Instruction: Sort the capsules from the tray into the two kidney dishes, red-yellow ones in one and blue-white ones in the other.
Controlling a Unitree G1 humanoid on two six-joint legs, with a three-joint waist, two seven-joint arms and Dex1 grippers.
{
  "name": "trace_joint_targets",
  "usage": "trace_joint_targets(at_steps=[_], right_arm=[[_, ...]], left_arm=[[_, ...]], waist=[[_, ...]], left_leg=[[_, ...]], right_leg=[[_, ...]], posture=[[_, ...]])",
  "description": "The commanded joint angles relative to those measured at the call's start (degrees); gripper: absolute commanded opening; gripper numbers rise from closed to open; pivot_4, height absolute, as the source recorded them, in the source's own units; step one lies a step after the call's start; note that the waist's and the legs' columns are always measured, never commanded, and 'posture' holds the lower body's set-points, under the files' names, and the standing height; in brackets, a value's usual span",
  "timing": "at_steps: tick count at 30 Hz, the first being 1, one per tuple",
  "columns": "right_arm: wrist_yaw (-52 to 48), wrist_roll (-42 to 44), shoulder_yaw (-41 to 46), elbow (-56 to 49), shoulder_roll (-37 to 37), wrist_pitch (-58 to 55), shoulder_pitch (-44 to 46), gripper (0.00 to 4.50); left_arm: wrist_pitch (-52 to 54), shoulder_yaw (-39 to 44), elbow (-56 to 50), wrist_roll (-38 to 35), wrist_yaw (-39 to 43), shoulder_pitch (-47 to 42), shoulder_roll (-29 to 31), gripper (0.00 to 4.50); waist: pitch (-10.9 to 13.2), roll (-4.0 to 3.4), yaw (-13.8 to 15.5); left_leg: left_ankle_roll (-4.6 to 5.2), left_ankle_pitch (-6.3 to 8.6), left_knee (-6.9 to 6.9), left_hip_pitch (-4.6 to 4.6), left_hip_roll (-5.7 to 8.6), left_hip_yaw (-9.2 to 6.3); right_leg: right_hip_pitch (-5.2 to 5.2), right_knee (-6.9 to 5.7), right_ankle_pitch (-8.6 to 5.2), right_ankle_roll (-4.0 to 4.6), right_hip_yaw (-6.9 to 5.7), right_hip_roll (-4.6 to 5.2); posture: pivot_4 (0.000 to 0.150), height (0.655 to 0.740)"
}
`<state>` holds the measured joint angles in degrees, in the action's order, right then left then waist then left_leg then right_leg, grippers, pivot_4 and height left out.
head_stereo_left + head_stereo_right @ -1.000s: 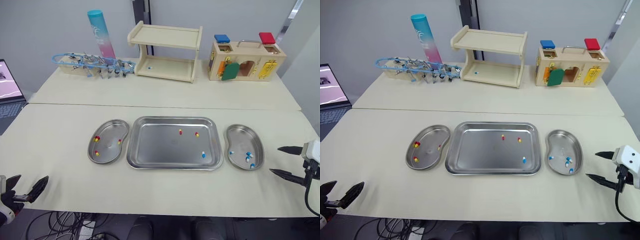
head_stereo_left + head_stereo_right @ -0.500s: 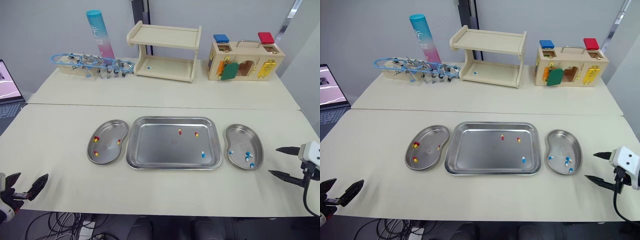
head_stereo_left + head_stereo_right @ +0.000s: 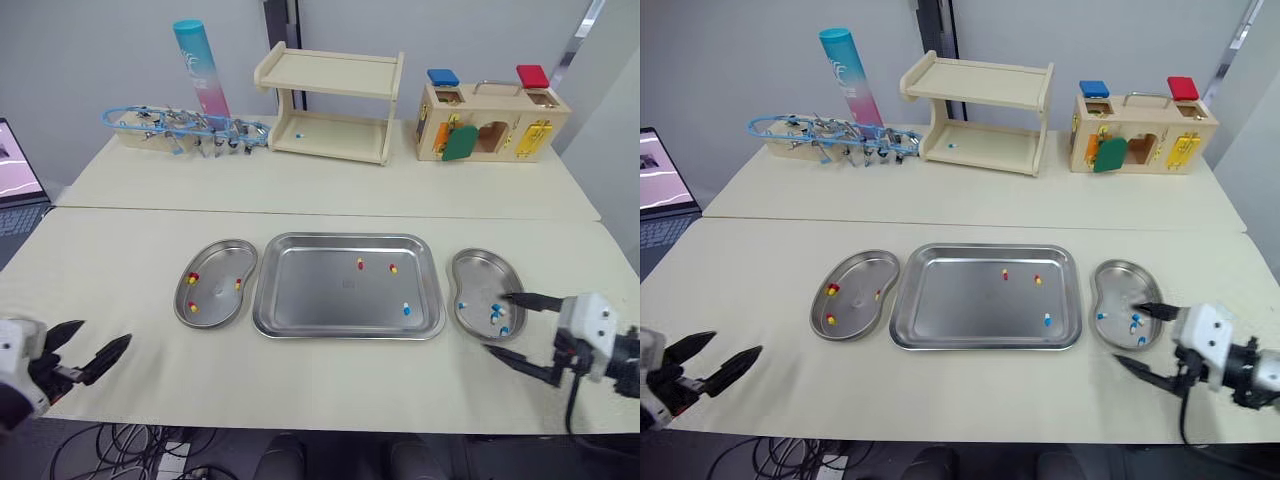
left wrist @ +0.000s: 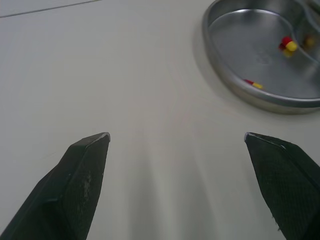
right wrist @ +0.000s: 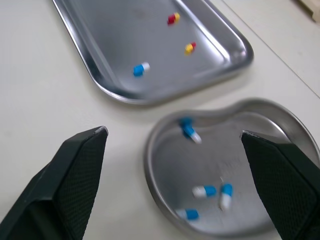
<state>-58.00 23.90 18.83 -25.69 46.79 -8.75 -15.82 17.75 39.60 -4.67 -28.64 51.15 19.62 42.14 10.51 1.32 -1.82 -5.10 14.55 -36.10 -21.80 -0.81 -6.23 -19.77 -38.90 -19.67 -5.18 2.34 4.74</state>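
Left eye view: tray (image 3: 310, 290), mid beige table (image 3: 300, 200), holds two red-yellow capsules (image 3: 360, 264) and one blue-white capsule (image 3: 406, 309). Sorted ones lie in left dish (image 3: 222, 262) and right dish (image 3: 480, 275). Right gripper (image 3: 495, 322) wide open, empty, at right dish's near edge, probably between picks. Left gripper (image 3: 105, 332) likewise spread, empty, near left dish. Shelf (image 3: 335, 105), laptop (image 3: 15, 180) behind.

Robot test lab: pale tables (image 3: 330, 190), laptop (image 3: 15, 175), wooden latch box (image 3: 490, 125), floor cables (image 3: 150, 445).

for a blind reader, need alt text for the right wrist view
The open right gripper points at a steel kidney dish holding four blue-white capsules. Beside it, the tray holds one more blue-white capsule and two red-yellow capsules.
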Motion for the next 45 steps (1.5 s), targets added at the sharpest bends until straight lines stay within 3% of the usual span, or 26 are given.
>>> trace_joint_targets(at_steps=[1, 8, 15, 22, 27, 31, 34, 38, 45], right_arm=[[5.51, -1.27, -2.99, -6.66, -4.17, -0.38, -2.23, 4.50], [9.58, -5.53, -9.72, -11.14, -9.16, 1.20, -6.21, 4.50], [11.01, -7.91, -13.21, -8.34, -11.33, 3.63, -5.59, 4.50], [10.40, -9.26, -14.02, -3.78, -11.97, 8.70, -6.38, 4.50], [11.67, -9.64, -14.27, -2.02, -13.46, 11.88, -7.80, 4.50], [12.08, -11.67, -15.82, -0.15, -14.55, 15.15, -9.12, 4.50], [12.83, -12.18, -16.74, 0.04, -14.98, 15.61, -8.81, 4.50], [13.51, -12.66, -17.67, 0.21, -15.27, 16.05, -8.69, 4.50], [14.61, -13.23, -18.63, -0.34, -15.70, 15.60, -8.12, 4.50]], left_arm=[[1.23, -2.01, -6.21, -2.27, 2.50, -0.51, 1.78, 4.47], [5.08, -7.54, -16.31, -5.81, 4.05, -2.84, 2.26, 4.47], [11.60, -20.08, -23.70, -8.52, -3.22, -15.05, -1.19, 4.47], [12.21, -36.15, -18.27, -1.77, -7.57, -29.37, -7.75, 4.47], [7.99, -42.30, -12.92, 2.83, -6.11, -32.11, -10.77, 4.47], [2.66, -46.31, -6.92, 7.13, -8.09, -34.83, -16.52, 4.47], [1.48, -47.15, -3.11, 8.59, -9.61, -37.24, -20.30, 3.90], [-0.23, -49.62, 1.24, 12.14, -10.39, -40.60, -23.01, 2.60], [-0.73, -50.35, 12.70, 15.70, -11.53, -49.49, -27.09, 2.60]], waist=[[0.00, 0.01, 0.01], [-0.02, 0.04, -0.01], [-0.05, 0.07, 0.16], [-0.06, 0.07, 0.10], [-0.06, 0.06, -0.22], [-0.06, 0.07, 0.18], [-0.06, 0.07, 0.28], [-0.06, 0.07, 0.13], [-0.06, 0.07, 0.16]], left_leg=[[0.00, 0.00, 0.00, -0.01, 0.00, 0.02], [0.00, 0.00, 0.00, 0.02, 0.00, 0.01], [0.00, 0.00, -0.01, 0.02, 0.01, -0.02], [0.00, 0.00, -0.03, 0.05, 0.02, -0.02], [0.00, 0.00, -0.01, 0.07, 0.02, -0.02], [0.00, 0.00, -0.06, 0.05, 0.03, -0.02], [0.00, 0.00, -0.10, 0.04, 0.03, -0.04], [0.00, -0.01, -0.09, 0.05, 0.03, -0.05], [-0.01, -0.01, -0.11, 0.05, 0.05, -0.06]], right_leg=[[0.00, 0.01, 0.00, 0.00, 0.01, 0.00], [0.00, 0.00, 0.00, 0.00, 0.01, 0.00], [0.02, 0.00, 0.00, 0.00, 0.00, -0.01], [0.05, -0.01, 0.01, -0.01, -0.01, -0.02], [0.02, -0.01, 0.01, -0.01, 0.04, -0.05], [0.06, 0.00, 0.01, -0.01, 0.03, -0.04], [0.08, 0.00, 0.01, -0.02, 0.00, -0.04], [0.08, 0.00, 0.01, -0.02, 0.00, -0.04], [0.09, -0.01, 0.01, -0.03, -0.02, -0.04]], posture=[[0.150, 0.7400], [0.150, 0.7400], [0.150, 0.7400], [0.150, 0.7400], [0.150, 0.7400], [0.150, 0.7400], [0.150, 0.7400], [0.150, 0.7400], [0.150, 0.7400]])
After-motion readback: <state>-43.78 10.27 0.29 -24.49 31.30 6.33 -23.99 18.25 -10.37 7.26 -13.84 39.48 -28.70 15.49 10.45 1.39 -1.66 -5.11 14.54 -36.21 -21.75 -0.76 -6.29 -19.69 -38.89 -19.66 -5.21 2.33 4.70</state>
